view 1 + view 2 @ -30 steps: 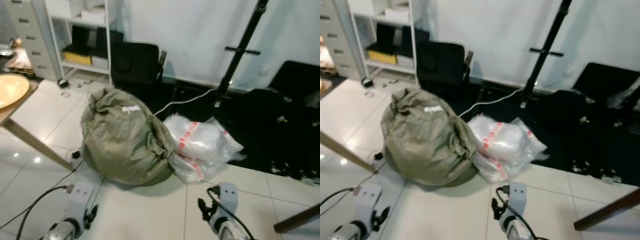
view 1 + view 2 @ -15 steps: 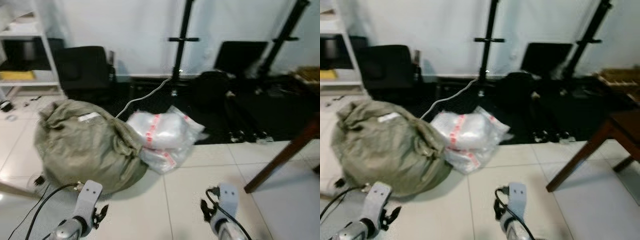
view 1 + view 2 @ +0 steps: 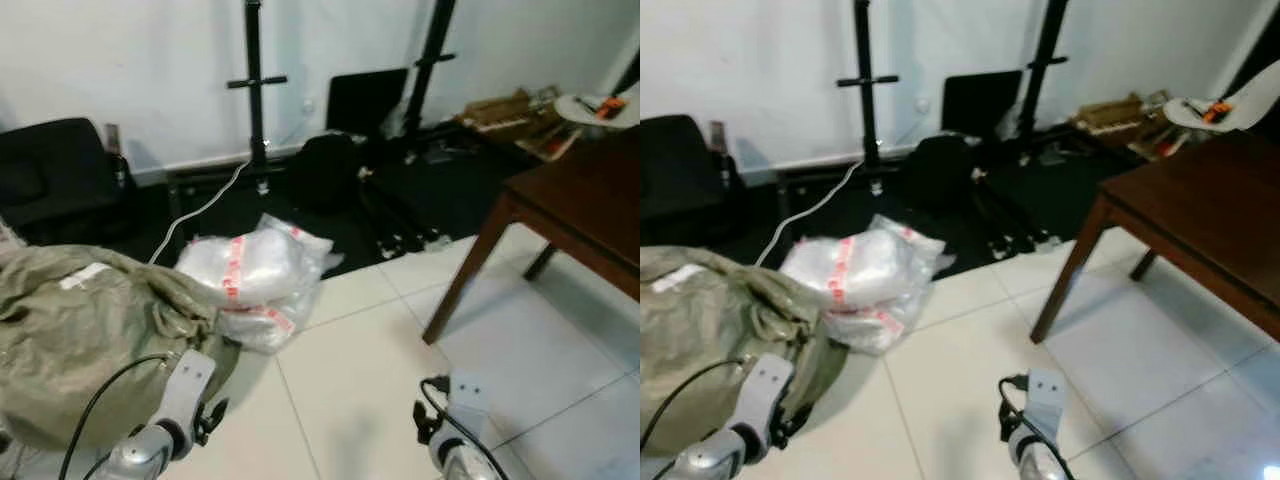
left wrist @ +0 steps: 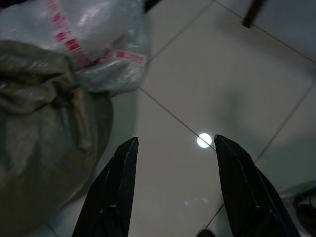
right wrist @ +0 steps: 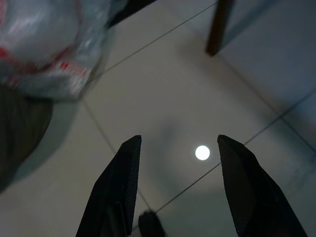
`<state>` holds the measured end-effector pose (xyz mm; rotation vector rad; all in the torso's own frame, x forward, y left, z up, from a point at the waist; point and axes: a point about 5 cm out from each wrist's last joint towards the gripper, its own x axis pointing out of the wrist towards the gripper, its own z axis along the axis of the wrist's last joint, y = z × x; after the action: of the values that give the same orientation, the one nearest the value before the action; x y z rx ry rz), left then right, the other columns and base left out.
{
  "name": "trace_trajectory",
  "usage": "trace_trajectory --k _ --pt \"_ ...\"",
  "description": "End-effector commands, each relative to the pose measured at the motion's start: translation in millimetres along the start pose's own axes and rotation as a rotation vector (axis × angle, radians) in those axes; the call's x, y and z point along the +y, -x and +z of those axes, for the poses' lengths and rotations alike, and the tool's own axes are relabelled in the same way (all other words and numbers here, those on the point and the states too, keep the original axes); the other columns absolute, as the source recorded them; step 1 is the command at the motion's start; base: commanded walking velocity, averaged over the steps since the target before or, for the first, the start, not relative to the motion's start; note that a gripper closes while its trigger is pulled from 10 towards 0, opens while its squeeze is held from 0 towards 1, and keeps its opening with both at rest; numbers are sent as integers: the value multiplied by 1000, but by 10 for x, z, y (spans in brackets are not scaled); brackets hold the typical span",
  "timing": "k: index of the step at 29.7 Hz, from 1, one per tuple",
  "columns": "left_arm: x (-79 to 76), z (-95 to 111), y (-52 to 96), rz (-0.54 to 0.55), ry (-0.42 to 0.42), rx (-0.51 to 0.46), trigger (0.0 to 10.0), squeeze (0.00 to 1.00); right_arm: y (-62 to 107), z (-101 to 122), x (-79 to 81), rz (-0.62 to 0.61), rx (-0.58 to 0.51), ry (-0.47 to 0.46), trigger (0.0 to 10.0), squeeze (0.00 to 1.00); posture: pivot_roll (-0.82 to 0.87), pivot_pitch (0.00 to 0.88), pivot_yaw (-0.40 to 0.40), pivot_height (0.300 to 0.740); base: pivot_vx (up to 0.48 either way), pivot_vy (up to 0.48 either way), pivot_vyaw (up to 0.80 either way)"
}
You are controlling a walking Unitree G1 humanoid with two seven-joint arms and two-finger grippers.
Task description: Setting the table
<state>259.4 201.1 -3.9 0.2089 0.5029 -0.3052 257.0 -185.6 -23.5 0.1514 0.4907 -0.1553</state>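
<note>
1. On the right, a dark wooden table (image 3: 590, 215) ran out of frame, one white chair (image 3: 1205, 108) blurred at its far edge.
2. An olive sack (image 3: 70, 330) was cut off left, clear plastic bags (image 3: 250, 285) touching it.
3. Left gripper (image 4: 173, 163) and right gripper (image 5: 175, 163) hung over tiles, fingers spread, empty.

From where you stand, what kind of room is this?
Probably a storage or work room in a home. A big green sack and a clear plastic bag lie on the tiled floor, black stands lean at the wall, and a dark wooden table stands on the right.
</note>
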Motion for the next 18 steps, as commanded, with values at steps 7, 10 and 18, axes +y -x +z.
trace_trajectory --k 7,10,18 --pt "-34 -116 21 -2 4 35 10000 0 24 -78 -10 2 28 2 10000 0 22 30 51 740 0 0 -800" --pt "-36 -114 18 -3 1 32 10000 0 20 -66 -5 4 24 2 10000 0 20 29 50 740 0 0 -800" --pt "-30 -105 13 3 7 26 10000 0 17 -51 14 11 15 1 10000 0 20 24 48 740 0 0 -800"
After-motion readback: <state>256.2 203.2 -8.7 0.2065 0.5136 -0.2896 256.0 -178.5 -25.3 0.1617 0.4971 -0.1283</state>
